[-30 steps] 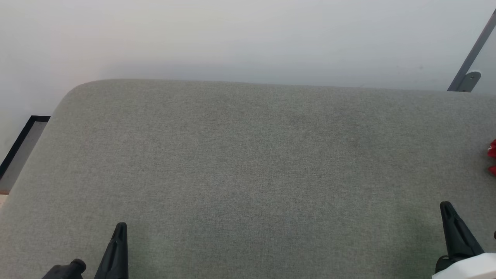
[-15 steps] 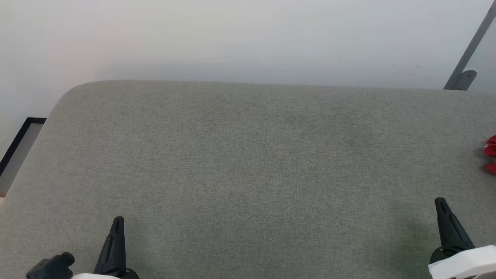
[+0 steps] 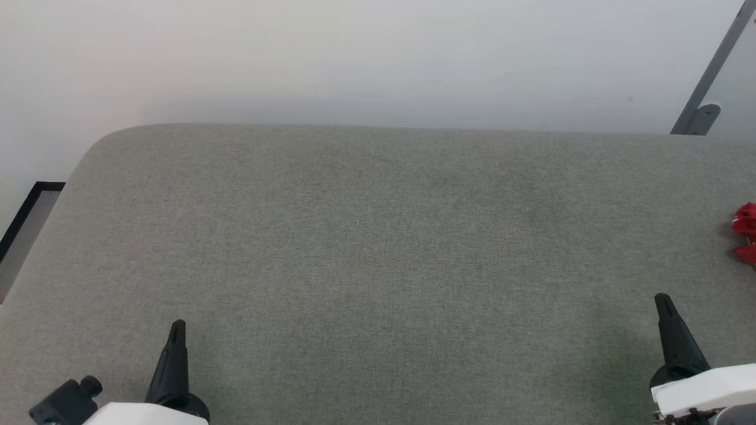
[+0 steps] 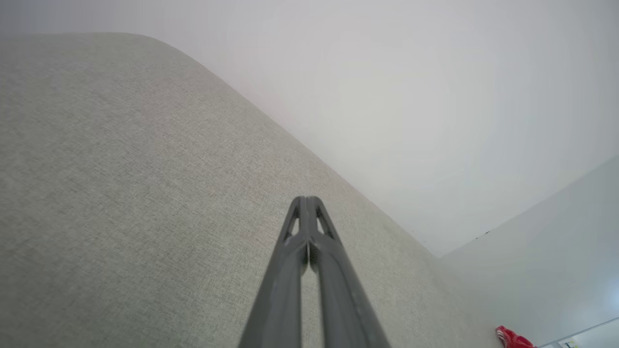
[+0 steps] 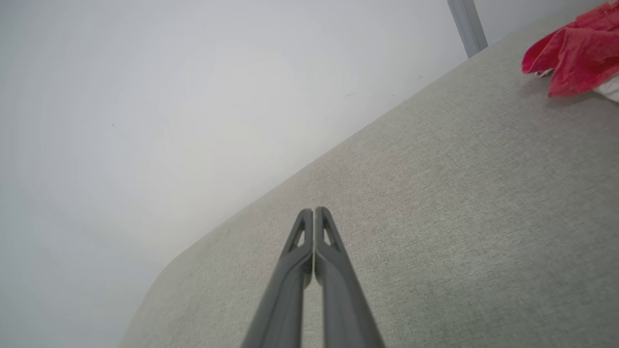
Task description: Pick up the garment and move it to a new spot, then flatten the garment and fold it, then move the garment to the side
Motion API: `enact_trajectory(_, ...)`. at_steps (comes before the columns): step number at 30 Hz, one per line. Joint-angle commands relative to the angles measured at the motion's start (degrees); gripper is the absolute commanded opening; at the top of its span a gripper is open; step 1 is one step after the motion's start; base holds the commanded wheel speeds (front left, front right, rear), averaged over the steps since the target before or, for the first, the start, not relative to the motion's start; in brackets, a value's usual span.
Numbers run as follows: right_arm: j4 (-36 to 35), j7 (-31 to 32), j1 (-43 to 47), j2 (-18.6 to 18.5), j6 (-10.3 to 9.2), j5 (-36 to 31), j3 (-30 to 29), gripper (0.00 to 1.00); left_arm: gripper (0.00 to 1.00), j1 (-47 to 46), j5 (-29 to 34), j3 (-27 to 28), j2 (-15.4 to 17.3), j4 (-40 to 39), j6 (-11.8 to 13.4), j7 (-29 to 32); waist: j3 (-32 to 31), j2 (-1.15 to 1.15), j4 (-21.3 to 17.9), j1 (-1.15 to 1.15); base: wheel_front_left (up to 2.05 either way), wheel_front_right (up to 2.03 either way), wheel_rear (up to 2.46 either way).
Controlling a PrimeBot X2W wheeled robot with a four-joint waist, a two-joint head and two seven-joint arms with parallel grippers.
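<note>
The red garment lies bunched at the far right edge of the head view, mostly cut off by the frame. In the right wrist view the garment shows at the upper right, red with a bit of white beneath it; in the left wrist view the garment is a small red patch at the bottom right. My left gripper stands shut at the lower left, holding nothing. My right gripper stands shut at the lower right, well short of the garment, its fingers pressed together and empty.
A wide grey fabric-covered surface spans the scene, with a rounded far-left corner and a white wall behind it. A grey metal post with a bracket rises at the far right. A dark-framed floor strip lies past the left edge.
The head view has shifted slightly, so more of both arms and of the garment has come into the picture. Both grippers stay shut.
</note>
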Motion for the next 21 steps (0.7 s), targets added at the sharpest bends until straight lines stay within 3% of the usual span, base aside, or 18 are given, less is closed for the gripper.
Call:
enact_trajectory(1, -0.28, 0.37, -1.54, -0.12, 0.01, 1.29, -0.23, 0.00, 0.00, -1.53, -1.65, 0.35, 0.14, -0.49, 0.04, 0.22, 0.00, 0.00, -0.03, 0.00, 0.00, 0.00, 0.00)
enact_trajectory(21, 1.51, 2.78, -3.92, 2.03, 0.01, 13.54, -0.48, 0.00, 0.00, -4.35, -14.92, 1.24, -0.60, 1.16, 0.06, 3.81, 0.02, 0.00, -0.88, 0.00, 0.00, 0.00, 0.00)
